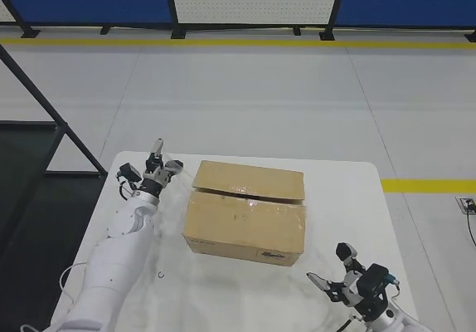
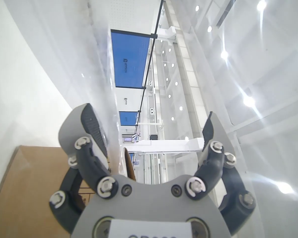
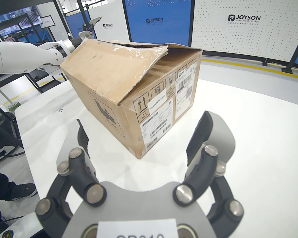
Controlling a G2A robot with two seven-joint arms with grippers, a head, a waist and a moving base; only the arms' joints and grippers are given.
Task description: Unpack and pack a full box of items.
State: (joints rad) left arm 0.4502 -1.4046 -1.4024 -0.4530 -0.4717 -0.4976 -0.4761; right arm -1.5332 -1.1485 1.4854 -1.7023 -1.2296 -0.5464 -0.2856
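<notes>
The left gripper [image 1: 165,158] is released and stands just beside the cardboard box [image 1: 246,212], at its 10 o'clock corner. The right gripper [image 1: 327,266], also released, is near its 4 o'clock, apart from it. The box sits mid-way on the white surface [image 1: 346,199].

In the left wrist view the left gripper [image 2: 150,115] grasps nothing, and the box [image 2: 27,187] is beside one finger.

In the right wrist view the right gripper [image 3: 142,122] is spread wide before the box [image 3: 129,87]. The top flaps [image 3: 119,58] lie down but not flat.

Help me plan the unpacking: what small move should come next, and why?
Probably move the left gripper further left, away from the box, to draw out the clear film clinging to its finger. The flaps lie over the top, slightly ajar; that gripper is open beside the corner, the right gripper open but apart from the box.
</notes>
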